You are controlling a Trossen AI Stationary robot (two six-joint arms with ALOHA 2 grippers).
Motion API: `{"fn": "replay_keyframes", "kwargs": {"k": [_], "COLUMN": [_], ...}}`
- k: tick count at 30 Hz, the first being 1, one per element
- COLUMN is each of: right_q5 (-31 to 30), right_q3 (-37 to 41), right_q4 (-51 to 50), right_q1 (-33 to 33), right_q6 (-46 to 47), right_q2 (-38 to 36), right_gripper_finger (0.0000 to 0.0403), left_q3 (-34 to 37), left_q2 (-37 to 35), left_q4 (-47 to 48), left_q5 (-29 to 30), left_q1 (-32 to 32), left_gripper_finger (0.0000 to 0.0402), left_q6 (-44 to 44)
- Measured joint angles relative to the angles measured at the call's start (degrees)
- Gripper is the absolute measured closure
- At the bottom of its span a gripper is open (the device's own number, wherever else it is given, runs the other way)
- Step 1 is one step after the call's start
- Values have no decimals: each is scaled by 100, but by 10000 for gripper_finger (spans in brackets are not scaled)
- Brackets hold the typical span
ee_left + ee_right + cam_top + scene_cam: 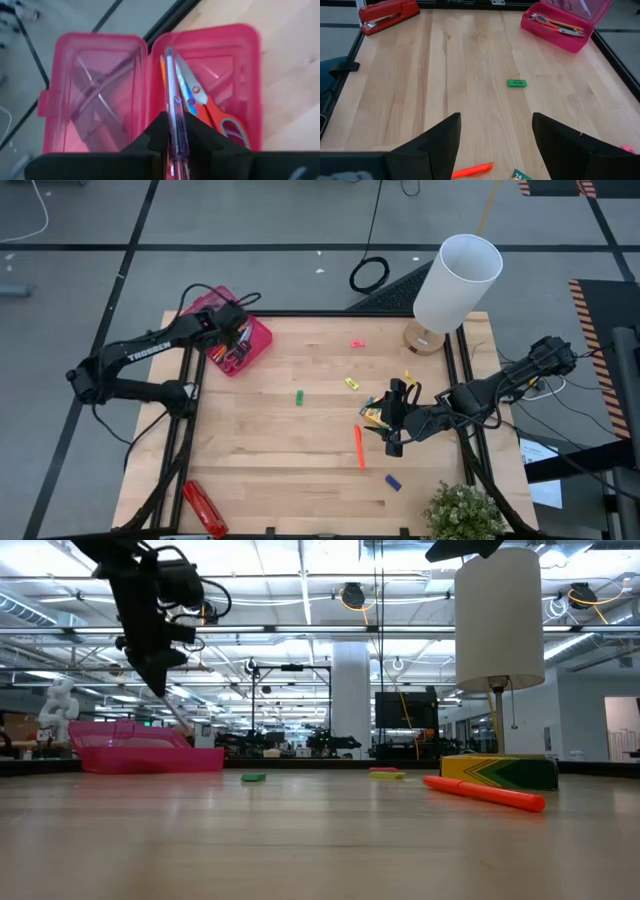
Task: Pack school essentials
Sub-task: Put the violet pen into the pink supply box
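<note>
Purple, thin and stiff, the pen (176, 115) pinched in the left gripper (175, 145) over the pink case (250, 75) looks light and slippery, best held mid-barrel, while the right gripper (495, 145), fingers apart, hovers well away from the case near the orange marker (358, 446).

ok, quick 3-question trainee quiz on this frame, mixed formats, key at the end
1. True or false: the left end effector is shut on a purple pen over the pink case.
2. What lies nearest the right end effector? A) red stapler B) orange marker C) green eraser
3. Fill in: the red-handled scissors lie ___ the pink case.

Key: 1 true; 2 B; 3 inside.
</note>
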State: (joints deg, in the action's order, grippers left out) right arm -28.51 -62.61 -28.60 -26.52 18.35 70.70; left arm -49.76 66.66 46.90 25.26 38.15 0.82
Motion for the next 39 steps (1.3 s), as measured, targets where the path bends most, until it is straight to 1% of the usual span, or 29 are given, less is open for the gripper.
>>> {"fn": "replay_keyframes", "kwargs": {"k": [6,10,15,22,29,35,39], "right_q5": [0,1,2,2,2,2,2], "right_q3": [0,0,0,0,1,2,4], "right_q4": [2,-2,-15,-42,-41,-39,-39], "right_q1": [0,0,0,0,0,0,0], "right_q6": [2,26,79,155,155,155,155], "right_q2": [0,0,0,0,0,0,0], "right_gripper_finger": [165,165,165,165,165,165,165], "left_q3": [0,0,0,0,0,0,0], "left_q2": [366,551,710,801,801,803,803], "left_q4": [0,-11,-30,-48,-42,-29,-40], "left_q5": [-174,-175,-187,-192,-406,-427,-427], "left_q1": [260,285,286,441,645,698,696], "left_gripper_finger": [361,353,358,351,357,337,332], "left_q6": [85,85,75,38,-76,-135,-220]}}
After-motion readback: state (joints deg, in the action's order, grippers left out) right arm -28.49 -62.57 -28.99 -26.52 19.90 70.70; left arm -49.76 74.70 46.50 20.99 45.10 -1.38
